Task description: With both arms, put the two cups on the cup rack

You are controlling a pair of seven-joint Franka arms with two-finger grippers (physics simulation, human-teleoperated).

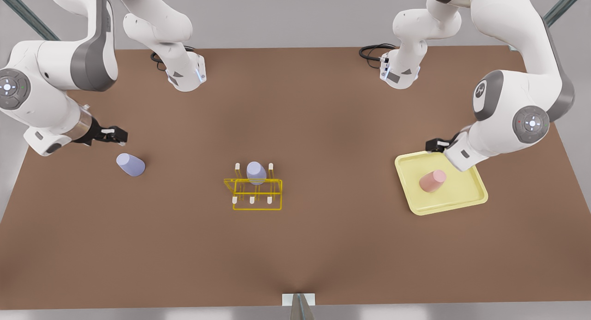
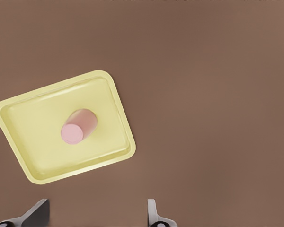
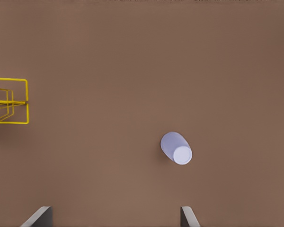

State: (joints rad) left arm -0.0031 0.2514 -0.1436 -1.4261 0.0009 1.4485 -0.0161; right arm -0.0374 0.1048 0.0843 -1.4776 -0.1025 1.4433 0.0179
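Observation:
The pale lavender cup (image 1: pixel 130 165) (image 3: pixel 176 148) stands on the brown table at the front view's left. My right gripper (image 1: pixel 115 134) (image 3: pixel 114 213) hovers open just behind it, apart from it. The salmon pink cup (image 1: pixel 432 180) (image 2: pixel 78 126) stands inside the pale-yellow tray (image 1: pixel 461 202) (image 2: pixel 38 161) at the front view's right. My left gripper (image 1: pixel 434 145) (image 2: pixel 97 208) is open above the tray's back corner, holding nothing. The yellow wire cup rack (image 1: pixel 268 180) (image 3: pixel 27 100) sits mid-table, with a look-alike lavender cup (image 1: pixel 256 172) on its back row of pegs.
The two arm bases (image 1: pixel 184 75) (image 1: pixel 399 73) stand at the table's far edge with black cables (image 1: pixel 371 50) beside them. Brown tabletop (image 1: pixel 323 246) stretches between the rack and each cup. A small white bracket (image 1: pixel 298 299) sits at the near edge.

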